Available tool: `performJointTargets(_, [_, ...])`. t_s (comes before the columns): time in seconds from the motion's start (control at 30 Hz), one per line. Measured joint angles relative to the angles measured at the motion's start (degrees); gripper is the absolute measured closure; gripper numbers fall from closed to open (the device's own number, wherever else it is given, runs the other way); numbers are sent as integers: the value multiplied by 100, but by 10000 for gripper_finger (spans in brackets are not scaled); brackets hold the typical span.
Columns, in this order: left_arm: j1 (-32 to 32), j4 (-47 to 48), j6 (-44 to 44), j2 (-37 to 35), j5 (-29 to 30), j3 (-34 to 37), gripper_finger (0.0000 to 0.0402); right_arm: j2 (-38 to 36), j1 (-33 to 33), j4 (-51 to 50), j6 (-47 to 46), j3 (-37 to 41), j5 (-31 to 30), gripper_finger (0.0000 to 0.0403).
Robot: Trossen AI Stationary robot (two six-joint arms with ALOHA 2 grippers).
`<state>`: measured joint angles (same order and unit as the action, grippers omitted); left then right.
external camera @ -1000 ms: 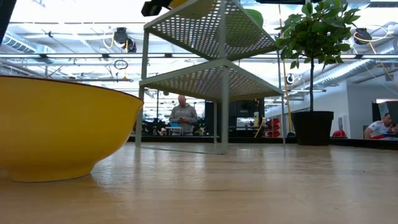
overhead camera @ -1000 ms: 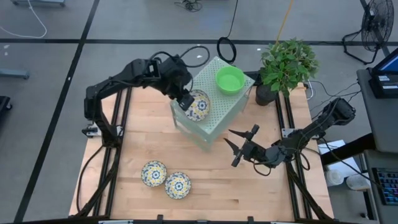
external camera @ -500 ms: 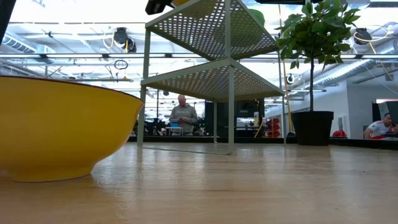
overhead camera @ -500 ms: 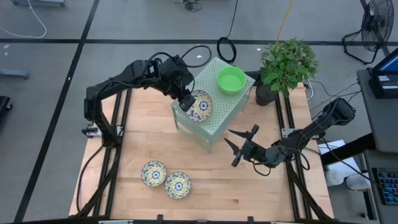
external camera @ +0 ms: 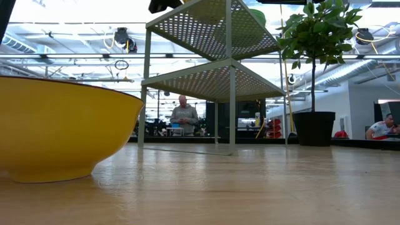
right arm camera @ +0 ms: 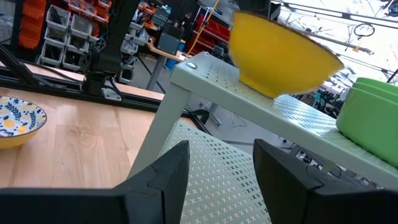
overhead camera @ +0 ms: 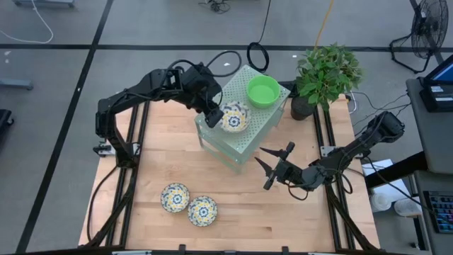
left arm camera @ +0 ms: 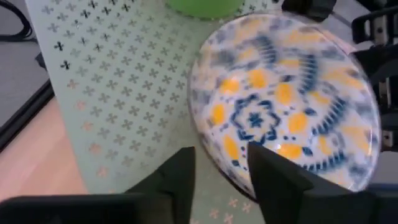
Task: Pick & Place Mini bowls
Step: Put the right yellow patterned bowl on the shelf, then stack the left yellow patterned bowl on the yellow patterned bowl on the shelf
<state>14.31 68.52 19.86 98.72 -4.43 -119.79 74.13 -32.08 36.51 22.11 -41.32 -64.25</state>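
One patterned bowl (overhead camera: 235, 118) lies on the perforated shelf (overhead camera: 265, 117), just ahead of the left gripper (overhead camera: 214, 117), whose parted fingers seemingly flank its rim; right gripper (overhead camera: 267, 168) waits open nearby; two patterned bowls (overhead camera: 188, 204) rest close together.

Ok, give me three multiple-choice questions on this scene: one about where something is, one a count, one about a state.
1. Where is the green bowl?
A. on top of the perforated shelf
B. on the wooden table
C. in the right tool

2. How many floral bowls lie on the wooden table?
A. none
B. two
C. four

3. What is the right tool doing?
A. gripping a bowl
B. open, holding nothing
C. pressing on the plant

Answers: 1 A, the high view shows it on the shelf top beside a floral bowl. 2 B, a pair lies near the front edge. 3 B, its fingers are spread over bare wood.
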Motion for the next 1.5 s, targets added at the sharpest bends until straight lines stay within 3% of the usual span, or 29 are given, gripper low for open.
performJointTargets(0.17, [17,-128,-48,0,0,-2,198,1,0,0,-2,0,0,238])
performJointTargets(0.33, [17,-145,-298,0,-4,-277,172,2,0,0,-2,0,0,238])
performJointTargets(0.57, [-183,282,-318,-12,-4,-1018,179,2,0,-17,-2,2,0,238])
performJointTargets(0.8, [-1104,2246,-317,-99,-215,-1155,201,2,-95,-204,-79,2,-24,238])
performJointTargets(0.97, [-2420,1940,-32,-488,195,-167,216,7,-159,-392,-429,4,-7,238])
performJointTargets(1.13, [-3637,1978,1352,-685,1697,1064,231,7,-177,-425,-502,7,-10,238])
performJointTargets(1.23, [-4265,1956,2142,-748,2136,1984,241,7,-177,-426,-556,7,-9,238])
performJointTargets(1.5, [-4940,823,3609,-880,2199,4349,269,7,-177,-543,-800,7,-2,238])
